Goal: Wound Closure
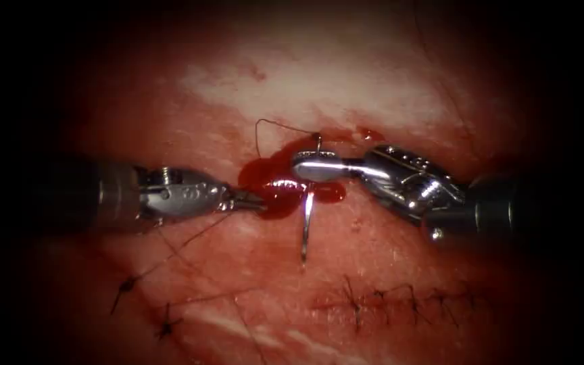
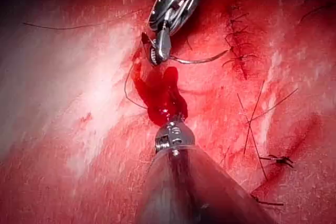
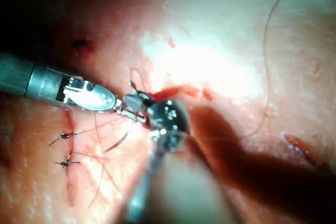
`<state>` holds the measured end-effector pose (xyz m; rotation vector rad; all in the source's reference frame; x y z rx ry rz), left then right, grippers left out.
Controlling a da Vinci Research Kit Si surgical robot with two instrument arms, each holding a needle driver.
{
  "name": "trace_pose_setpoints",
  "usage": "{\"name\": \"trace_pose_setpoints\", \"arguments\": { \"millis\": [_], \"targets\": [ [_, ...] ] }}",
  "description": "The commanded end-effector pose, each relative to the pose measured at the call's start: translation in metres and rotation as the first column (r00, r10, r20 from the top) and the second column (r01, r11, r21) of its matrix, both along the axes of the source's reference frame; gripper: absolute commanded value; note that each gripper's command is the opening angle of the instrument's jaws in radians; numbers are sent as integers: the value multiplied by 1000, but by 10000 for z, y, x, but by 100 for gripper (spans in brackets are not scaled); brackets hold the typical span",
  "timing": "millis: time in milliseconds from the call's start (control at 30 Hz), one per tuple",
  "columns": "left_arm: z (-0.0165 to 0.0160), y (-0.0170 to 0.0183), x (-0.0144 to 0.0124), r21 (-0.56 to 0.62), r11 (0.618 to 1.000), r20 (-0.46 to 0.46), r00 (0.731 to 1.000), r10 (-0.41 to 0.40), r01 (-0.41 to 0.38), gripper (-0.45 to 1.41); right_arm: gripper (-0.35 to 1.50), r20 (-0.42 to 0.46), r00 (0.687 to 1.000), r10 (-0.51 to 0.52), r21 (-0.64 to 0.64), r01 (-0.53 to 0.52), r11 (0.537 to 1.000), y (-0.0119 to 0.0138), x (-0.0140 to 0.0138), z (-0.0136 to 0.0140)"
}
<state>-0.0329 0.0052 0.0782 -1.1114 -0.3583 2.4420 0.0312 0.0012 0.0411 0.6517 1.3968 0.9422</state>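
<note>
1. My right pincer (image 1: pixel 309 165) comes in over the pool of red fluid (image 1: pixel 275 189), its jaws pressed together on the needle (image 1: pixel 306 223), pinching it near the thread end of its curve.
2. From my right jaws the needle hangs down toward its point, which lies free over the tissue (image 1: pixel 373 250); I cannot tell whether any part of the curve sits in the tissue under the fluid.
3. Thread (image 1: pixel 275 125) rises from the needle's end just above my right jaws and loops away over the pale tissue.
4. My left pincer (image 1: pixel 255 201) sits just across the fluid from my right one, tip buried at the edge of the pool; I cannot tell how its jaws stand or whether they pinch anything.
5. Below my right pincer lies a finished row of stitches (image 1: pixel 400 301); below my left pincer, loose thread ends (image 1: pixel 163 260) cross the tissue.
</note>
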Motion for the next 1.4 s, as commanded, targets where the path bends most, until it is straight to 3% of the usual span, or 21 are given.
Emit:
{"name": "trace_pose_setpoints", "arguments": {
  "millis": [33, 267, 667, 767, 933, 1133, 1400],
  "targets": [
    [9, -4, -6, 3, 1000, -5, 1000, 2, -2, -20, -35, -2, 1000, -1, 1, 1, 1000, -6, 8, 5],
    [27, -3, -13, 15, 1000, -58, 998, 19, -18, -8, -35, 4, 1000, 2, -16, -2, 1000, -5, 13, 5],
    [33, 16, -18, 22, 1000, -62, 998, 7, -5, 9, -35, 11, 1000, 1, -46, 0, 999, -6, 15, 6],
    [35, 21, -21, 19, 1000, -68, 998, -1, 2, 5, -35, 11, 1000, 1, -46, 0, 999, -6, 15, 6],
    [36, 28, -20, 20, 1000, -74, 997, -12, 14, -27, -35, 12, 1000, 0, -52, 0, 999, -6, 15, 6],
    [38, 32, -19, 38, 999, -77, 997, -28, 31, -10, -35, 12, 1000, 1, -52, 0, 999, -6, 15, 6],
    [41, 36, -19, 46, 998, -82, 996, -36, 40, -18, -35, 13, 1000, 2, -52, -1, 999, -6, 16, 6]
  ]
}}
